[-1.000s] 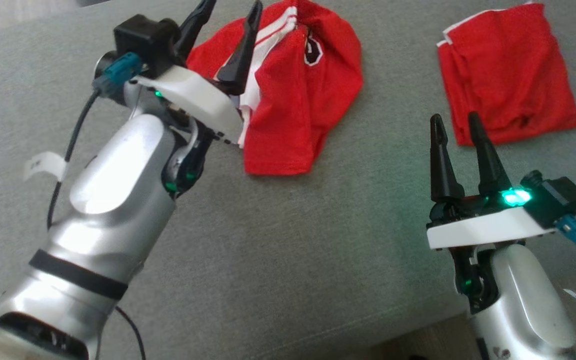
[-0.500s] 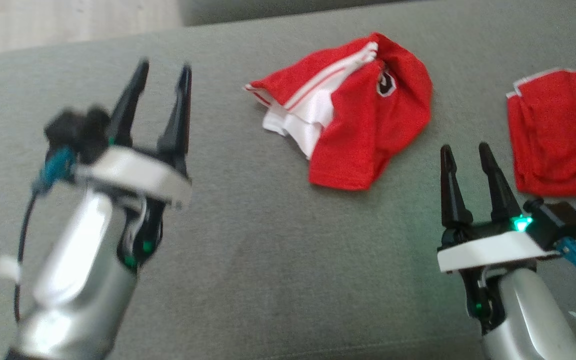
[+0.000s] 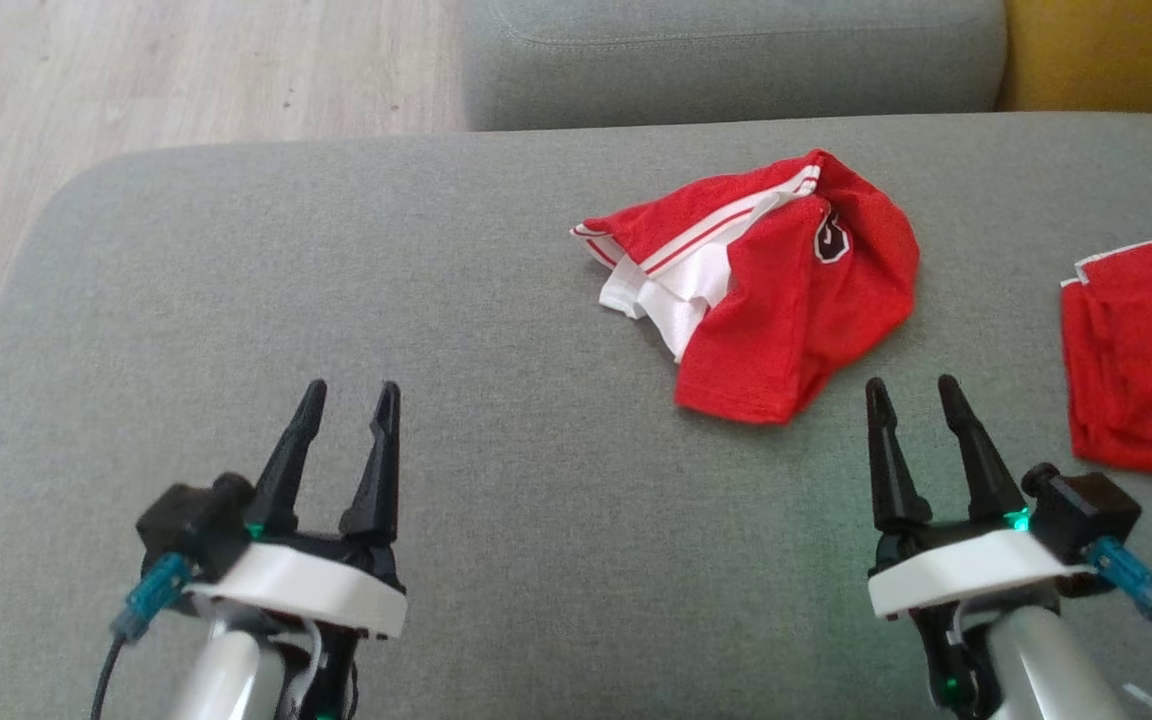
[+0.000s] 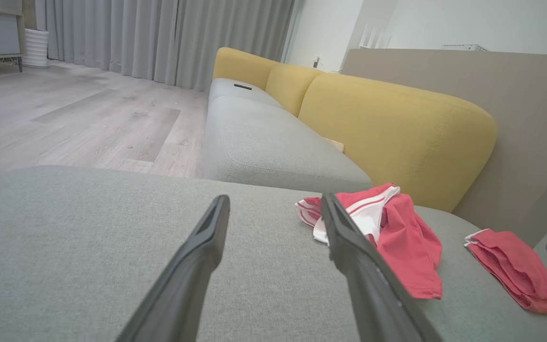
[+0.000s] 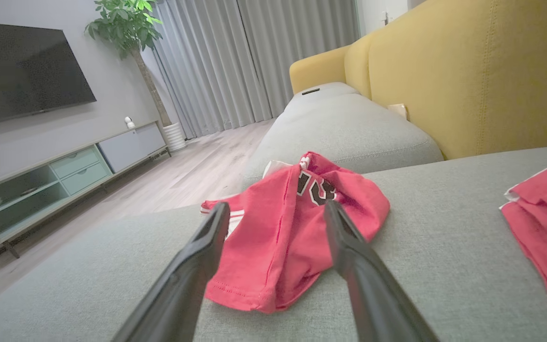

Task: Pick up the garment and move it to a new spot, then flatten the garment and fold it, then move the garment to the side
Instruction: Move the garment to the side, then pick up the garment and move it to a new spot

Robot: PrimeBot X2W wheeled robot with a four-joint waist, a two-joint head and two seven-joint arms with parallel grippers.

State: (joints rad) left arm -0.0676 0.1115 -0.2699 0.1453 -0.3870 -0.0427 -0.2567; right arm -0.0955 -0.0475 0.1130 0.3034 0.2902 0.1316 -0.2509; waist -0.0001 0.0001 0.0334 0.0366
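The left gripper point(image 3: 353, 400), which reached over the garment a second ago, has pulled back and is now high and well apart from it. The camera has also tilted, so the cushion did not really shift.

In the head view, the left gripper and the right gripper point(image 3: 911, 395) both have their jaws spread and hold nothing. The red garment point(image 3: 786, 300) lies crumpled on the grey sofa cushion point(image 3: 336, 250), near the right gripper's tips. It looks light, soft and limp, maybe a little slippery, so I think a pinch at the hem or the white striped edge would serve best.

In the left wrist view, a second red cloth point(image 4: 515, 270) lies folded at the right, apart from the garment. The yellow backrest point(image 4: 387, 123) stands behind.

In the right wrist view, the garment is just ahead of the fingers and nothing blocks the way.
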